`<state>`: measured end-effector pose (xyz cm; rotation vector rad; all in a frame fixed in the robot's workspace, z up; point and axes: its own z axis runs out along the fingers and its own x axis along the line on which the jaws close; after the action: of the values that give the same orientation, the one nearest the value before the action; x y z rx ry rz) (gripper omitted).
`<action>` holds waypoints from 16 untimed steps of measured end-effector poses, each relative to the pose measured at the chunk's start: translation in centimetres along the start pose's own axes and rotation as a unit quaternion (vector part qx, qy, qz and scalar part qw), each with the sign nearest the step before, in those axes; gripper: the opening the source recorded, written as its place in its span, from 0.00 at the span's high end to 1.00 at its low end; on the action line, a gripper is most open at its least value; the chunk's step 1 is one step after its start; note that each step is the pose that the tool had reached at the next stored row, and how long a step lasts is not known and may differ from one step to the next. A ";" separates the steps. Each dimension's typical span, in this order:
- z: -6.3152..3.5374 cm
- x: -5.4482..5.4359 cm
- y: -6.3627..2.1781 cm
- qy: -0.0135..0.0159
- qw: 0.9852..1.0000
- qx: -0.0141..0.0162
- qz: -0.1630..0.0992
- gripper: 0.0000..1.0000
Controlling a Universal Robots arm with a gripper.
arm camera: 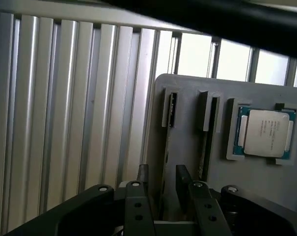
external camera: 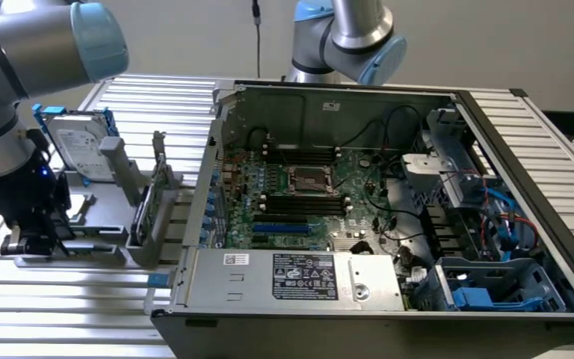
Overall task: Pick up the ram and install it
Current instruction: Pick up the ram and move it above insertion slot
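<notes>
1. The ram [arm camera: 172, 109] stands on edge in a slot of the grey holder [arm camera: 187, 113], leaving its upper edge free for gripping.
2. The gripper [arm camera: 162, 173] is released, jaws spread either side of the ram.
3. The open computer case [external camera: 287, 105] lies just beside the holder.

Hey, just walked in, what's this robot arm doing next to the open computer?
The arm's gripper hangs low over a grey plastic parts holder beside the open metal computer case. Its jaws stand open on either side of a long, thin dark ram stick sitting edge-on in a slot, not gripping it yet. A square silver processor chip lies in the same holder.
</notes>
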<state>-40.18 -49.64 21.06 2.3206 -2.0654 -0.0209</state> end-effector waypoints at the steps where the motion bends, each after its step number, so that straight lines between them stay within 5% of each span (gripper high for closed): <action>1: 0.11 0.0 0.01 -0.001 1.000 0.000 -0.002 0.64; 16: 0.99 0.3 0.32 -0.013 1.000 0.002 -0.002 0.64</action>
<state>-40.49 -50.04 20.08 2.3395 -2.0754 -0.0476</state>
